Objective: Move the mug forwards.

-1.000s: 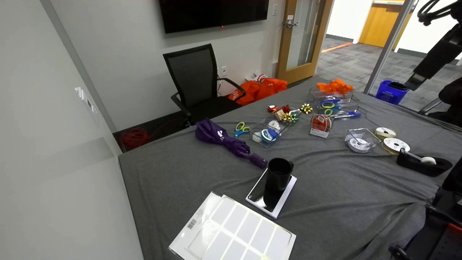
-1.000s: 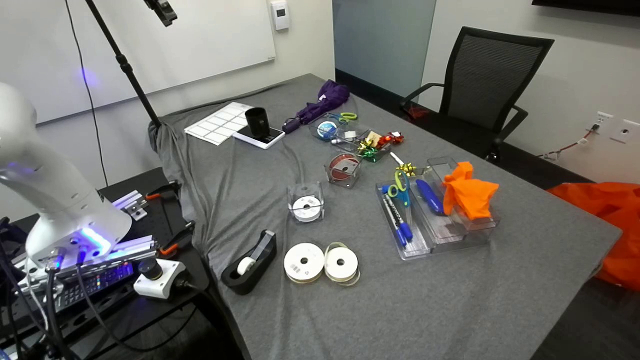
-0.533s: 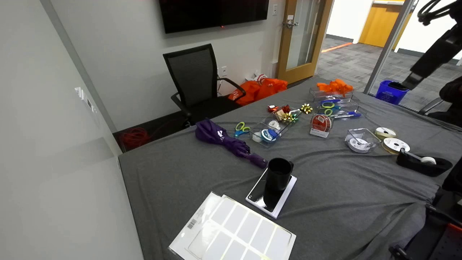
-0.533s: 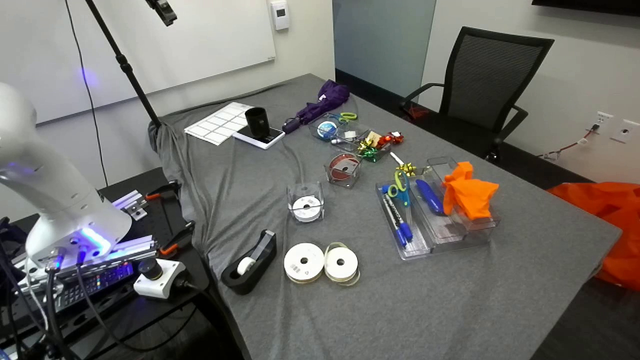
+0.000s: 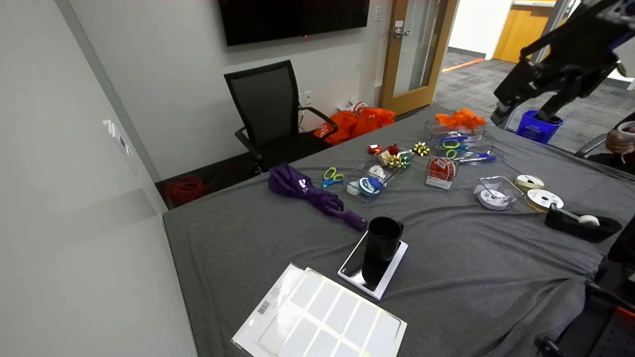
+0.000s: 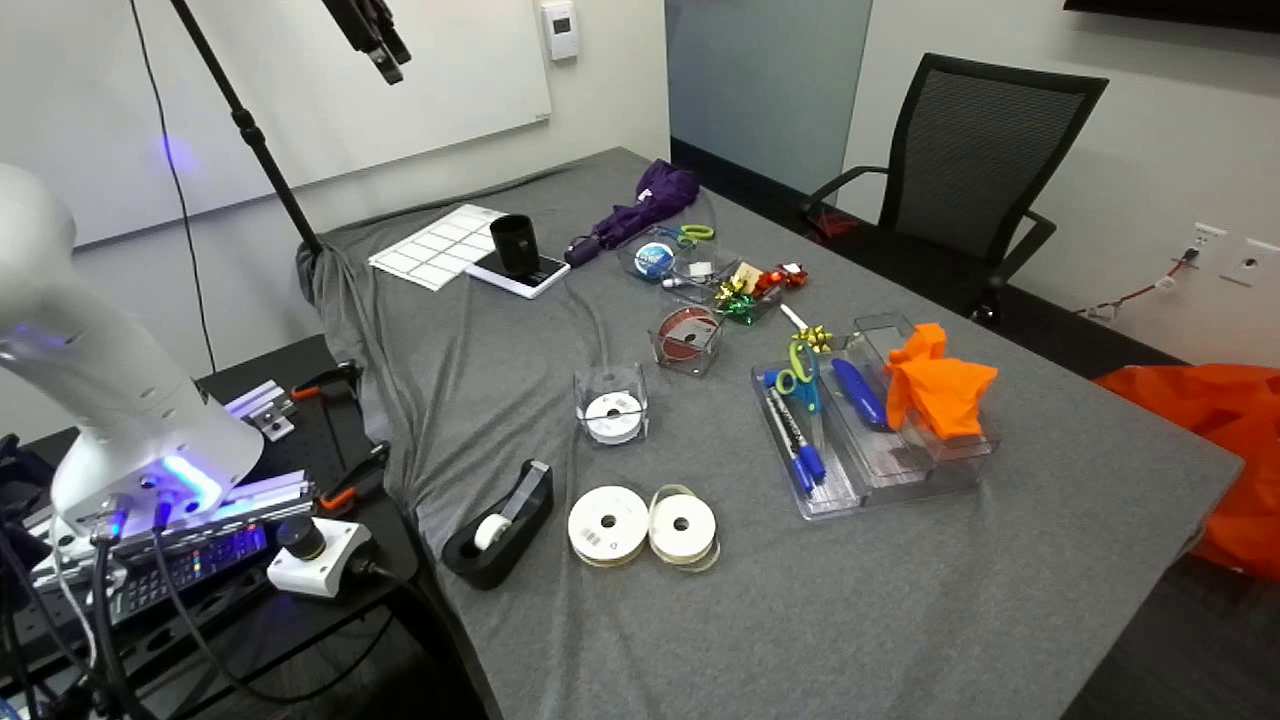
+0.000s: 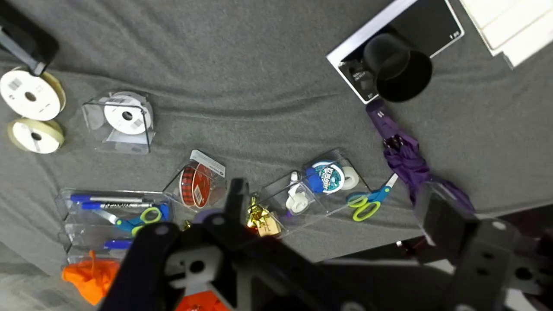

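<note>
The black mug (image 5: 383, 240) stands upright on a flat glossy black slab with white edges (image 5: 357, 265). It also shows in an exterior view (image 6: 515, 245) and at the upper right of the wrist view (image 7: 391, 65). Its handle shows in an exterior view, on the side toward the ribbon spools. My gripper (image 5: 522, 115) is high and well away from the mug; its tip also shows at the top of an exterior view (image 6: 390, 65). In the wrist view my gripper (image 7: 337, 201) is open, with its fingers wide apart and nothing between them.
A purple umbrella (image 5: 322, 198) lies with its handle close to the slab. White label sheets (image 5: 332, 317) lie on the slab's other side. Clear trays with scissors, pens and bows (image 6: 870, 420), ribbon spools (image 6: 608, 525) and a black tape dispenser (image 6: 500, 525) are on the grey table.
My gripper has moved further into both exterior views and turned; two separated fingers now show where one showed before. A hand shows at the right edge. The mug has not moved.
</note>
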